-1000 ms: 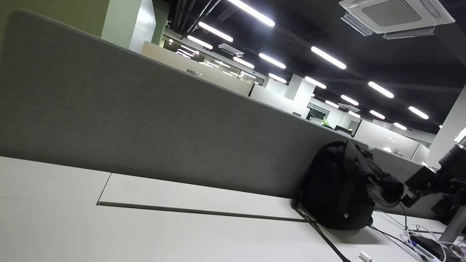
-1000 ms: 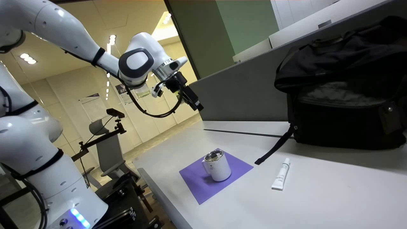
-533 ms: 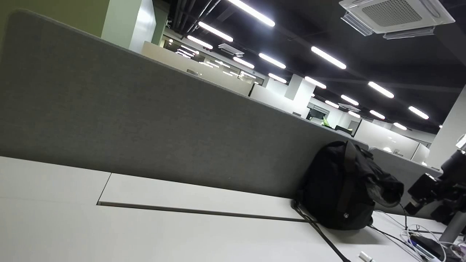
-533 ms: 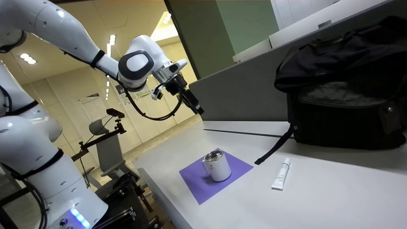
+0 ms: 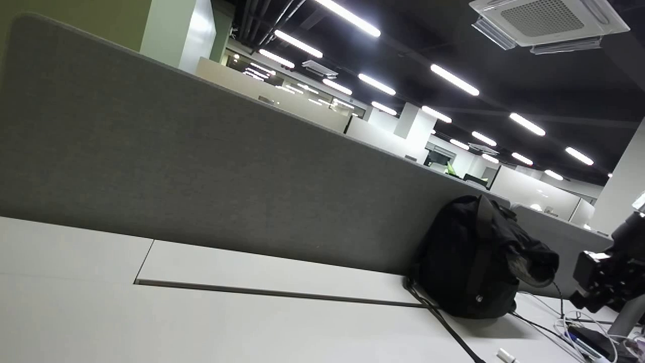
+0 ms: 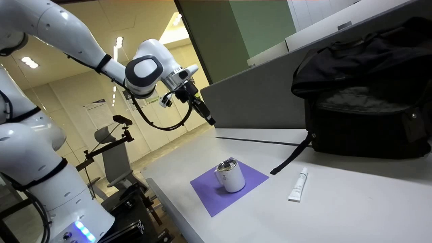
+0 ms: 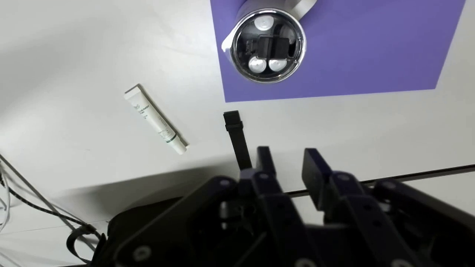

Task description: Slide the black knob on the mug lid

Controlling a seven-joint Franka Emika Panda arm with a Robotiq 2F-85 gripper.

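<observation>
Black knob (image 7: 279, 48): near the middle of the lid (image 7: 245, 52) on the mug (image 6: 233, 179); nothing touches it. Which end of its slide it stands at cannot be told.
Lid: seated face up, which should leave the knob within reach from above.
Mug: upright on the purple sheet (image 6: 216, 199), handle (image 6: 217, 176) to the left in an exterior view. Nothing steadies it, so a hard sideways push may shift the mug instead of the knob.
Purple sheet: flat on the bench (image 6: 337, 219), probably laid to mark the mug's place.
Jaws: parted, holding nothing, above the bench, higher than the mug and well apart from it. The gap probably suits straddling the knob, or could be narrowed for a push.
Robot arm (image 6: 74, 37): reaches in from the left. The step looks like the approach, with the sliding not yet begun; lining up over the lid likely comes next.
White tube (image 6: 298, 185): lies right of the sheet, apart from it, presumably no part of the job.
Backpack (image 6: 368, 111): at the far right, just beside the partition (image 6: 251, 98), likely set back to leave working room; its strap (image 7: 237, 142) ends just beside the sheet's corner.
</observation>
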